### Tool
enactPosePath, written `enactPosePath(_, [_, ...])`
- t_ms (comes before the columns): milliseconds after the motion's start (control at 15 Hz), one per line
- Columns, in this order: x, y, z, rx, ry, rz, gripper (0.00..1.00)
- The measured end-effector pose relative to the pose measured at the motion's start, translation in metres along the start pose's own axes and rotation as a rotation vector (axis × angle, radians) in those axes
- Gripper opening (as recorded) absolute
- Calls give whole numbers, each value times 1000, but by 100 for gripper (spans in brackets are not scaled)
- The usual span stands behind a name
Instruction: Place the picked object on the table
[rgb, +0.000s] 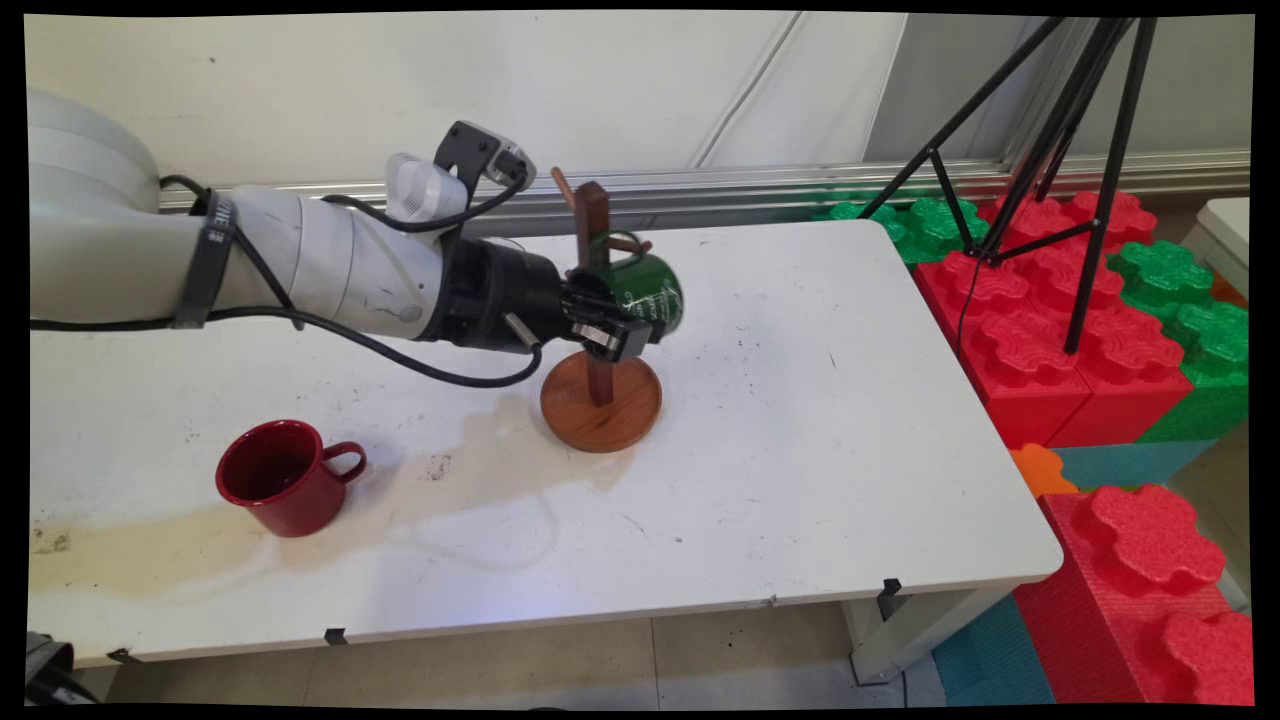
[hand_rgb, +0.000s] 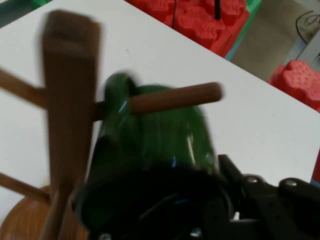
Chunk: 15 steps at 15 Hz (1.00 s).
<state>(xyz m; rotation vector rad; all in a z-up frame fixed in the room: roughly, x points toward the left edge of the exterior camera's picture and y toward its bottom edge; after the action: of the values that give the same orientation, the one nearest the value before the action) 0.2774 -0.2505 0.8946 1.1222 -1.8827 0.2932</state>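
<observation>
My claw (rgb: 615, 325) pinches the green mug (rgb: 645, 290) beside the wooden mug tree (rgb: 598, 330); a red mug (rgb: 280, 480) stands near-left on the counter (rgb: 800, 450).

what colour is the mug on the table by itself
Red, dark inside; the mug shows best in the main view.

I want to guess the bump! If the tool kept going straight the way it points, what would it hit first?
Probably the green mug, which the tool is already at. The mug hangs on a peg of the wooden stand. Past it the white table looks bare, though depth is unclear.
</observation>
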Motion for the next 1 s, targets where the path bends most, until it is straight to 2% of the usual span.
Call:
enactPosePath(533, [0,1,-15,12,7,7,0])
enactPosePath(1000, [2,5,-25,3,10,46,0])
